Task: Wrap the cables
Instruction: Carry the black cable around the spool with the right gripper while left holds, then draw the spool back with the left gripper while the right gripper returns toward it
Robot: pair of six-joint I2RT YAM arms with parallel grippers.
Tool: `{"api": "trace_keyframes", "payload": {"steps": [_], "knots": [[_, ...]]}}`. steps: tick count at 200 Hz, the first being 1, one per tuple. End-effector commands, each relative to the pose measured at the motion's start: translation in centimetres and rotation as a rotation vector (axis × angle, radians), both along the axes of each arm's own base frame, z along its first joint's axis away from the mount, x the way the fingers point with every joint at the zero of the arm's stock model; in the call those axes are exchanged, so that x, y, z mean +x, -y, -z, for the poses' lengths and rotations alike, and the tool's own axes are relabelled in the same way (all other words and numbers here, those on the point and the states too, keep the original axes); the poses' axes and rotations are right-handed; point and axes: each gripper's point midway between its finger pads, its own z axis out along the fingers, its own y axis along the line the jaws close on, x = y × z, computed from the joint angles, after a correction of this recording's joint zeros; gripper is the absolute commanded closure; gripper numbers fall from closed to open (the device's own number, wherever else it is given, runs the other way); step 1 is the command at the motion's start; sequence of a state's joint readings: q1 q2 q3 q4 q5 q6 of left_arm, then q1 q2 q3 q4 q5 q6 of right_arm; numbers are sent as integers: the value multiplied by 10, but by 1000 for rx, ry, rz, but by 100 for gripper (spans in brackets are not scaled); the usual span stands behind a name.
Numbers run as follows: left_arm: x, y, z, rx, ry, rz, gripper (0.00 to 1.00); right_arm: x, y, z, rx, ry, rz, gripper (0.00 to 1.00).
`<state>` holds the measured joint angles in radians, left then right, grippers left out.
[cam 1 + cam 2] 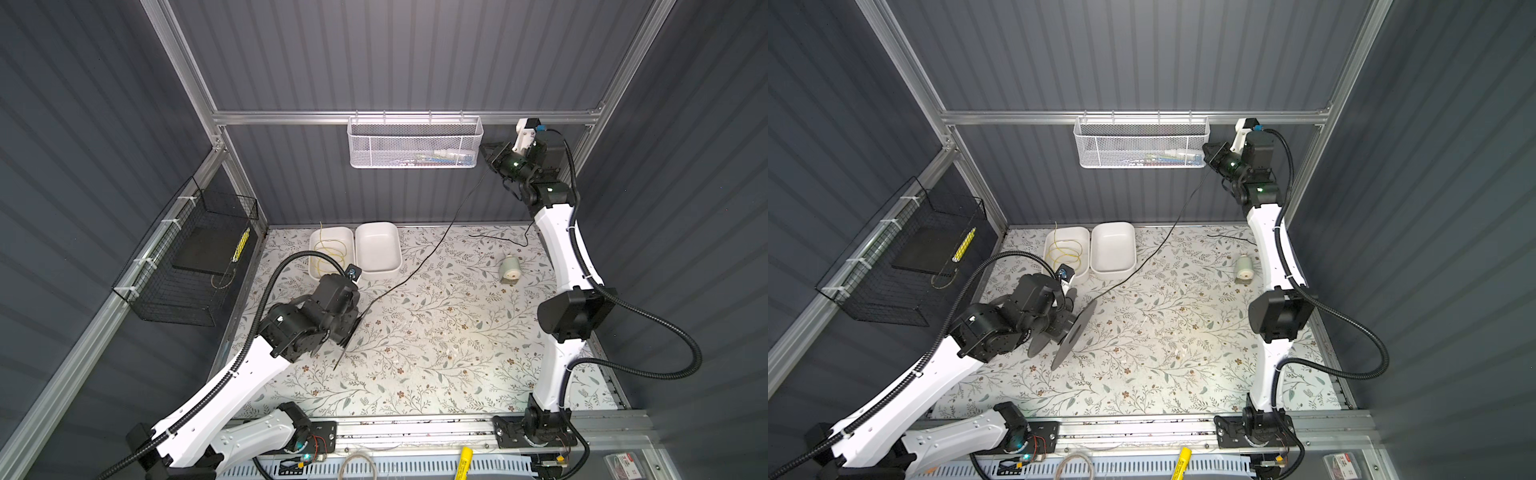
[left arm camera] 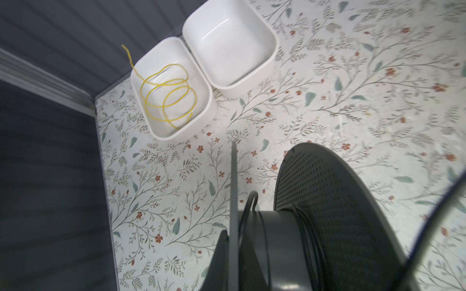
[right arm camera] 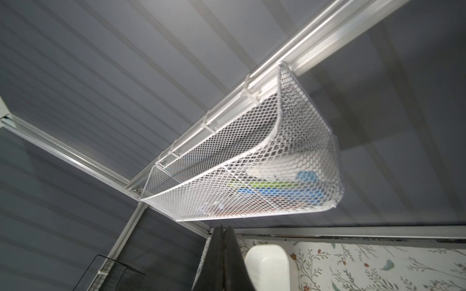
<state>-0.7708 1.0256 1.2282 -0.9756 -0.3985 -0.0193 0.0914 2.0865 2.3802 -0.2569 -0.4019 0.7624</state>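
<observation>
The cables are one thin black cord [image 1: 432, 253] that runs in a slack curve from a black spool [image 1: 1073, 336], low over the table's left side, up to the back right. My left gripper [image 2: 235, 234] is shut on the spool's thin grey flange [image 2: 234, 176]. A few turns of cord [image 2: 306, 226] lie on the hub. My right gripper [image 1: 484, 146] is raised beside the white mesh basket. Its fingers [image 3: 219, 241] are pressed together, and in both top views the cord [image 1: 1154, 253] ends at them. A slack tail [image 1: 498, 239] lies on the table near the right arm.
Two white bins stand at the back of the floral table; one [image 1: 332, 229] holds a yellow wire coil [image 1: 330, 253], the other [image 1: 377, 249] holds nothing. A white mesh basket [image 1: 413, 143] hangs on the back rail. A small white cylinder [image 1: 510, 268] lies at the right. A black wire cage [image 1: 195, 266] hangs on the left wall.
</observation>
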Motion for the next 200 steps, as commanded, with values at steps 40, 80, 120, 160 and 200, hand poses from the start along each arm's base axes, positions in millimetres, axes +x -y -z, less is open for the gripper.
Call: {"api": "trace_keyframes", "payload": {"steps": [40,80,120,160,200], "knots": [[-32,29,-95,-258,72,233,100,19,-21,65,-211,-47,69,100],[-32,35,-167,-391,228,268,100,5,-66,116,-316,-79,21,100],[-32,40,-227,-496,331,288,100,-16,-98,171,-373,-118,-1,100],[-18,29,-283,-698,472,151,100,-49,-128,213,-454,-120,-5,100],[6,1,-305,-711,617,-53,100,-78,-150,254,-457,-171,-43,100]]}}
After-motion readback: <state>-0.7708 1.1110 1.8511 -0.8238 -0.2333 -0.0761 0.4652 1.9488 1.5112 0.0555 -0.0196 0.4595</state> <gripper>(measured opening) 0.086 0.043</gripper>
